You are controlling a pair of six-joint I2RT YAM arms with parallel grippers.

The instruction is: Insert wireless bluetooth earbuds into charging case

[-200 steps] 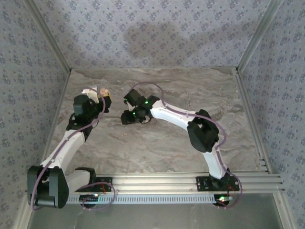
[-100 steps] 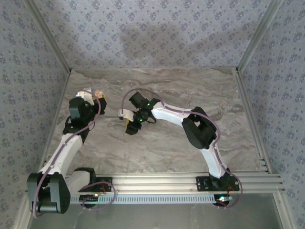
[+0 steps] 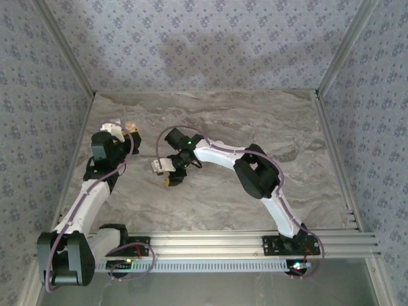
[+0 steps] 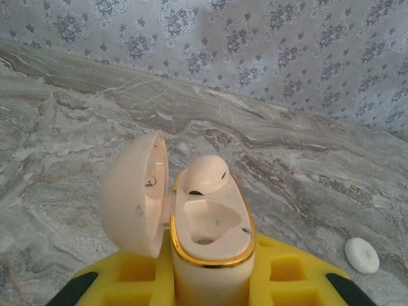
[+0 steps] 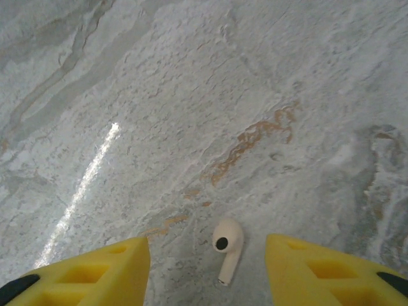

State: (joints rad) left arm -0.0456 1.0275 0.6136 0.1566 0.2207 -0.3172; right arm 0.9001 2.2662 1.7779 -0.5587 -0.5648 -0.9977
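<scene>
Beneath the parted right claw [image 5: 205,252] lies one earbud [image 5: 228,246]; left claw [image 4: 210,285] clamps the open charging case [image 4: 213,226].

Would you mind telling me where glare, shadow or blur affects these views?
Right wrist: a bright glare streak crosses the table left of the sharply focused earbud. Left wrist: even light, the open charging case crisp. Top external: a soft grey shadow on the back wall.

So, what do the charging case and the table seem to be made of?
The charging case: probably smooth plastic, peach, with a soft sheen and a gold-coloured, metallic-looking rim. The table: grey, brown-veined marble look; real stone or printed laminate, I cannot tell.
</scene>
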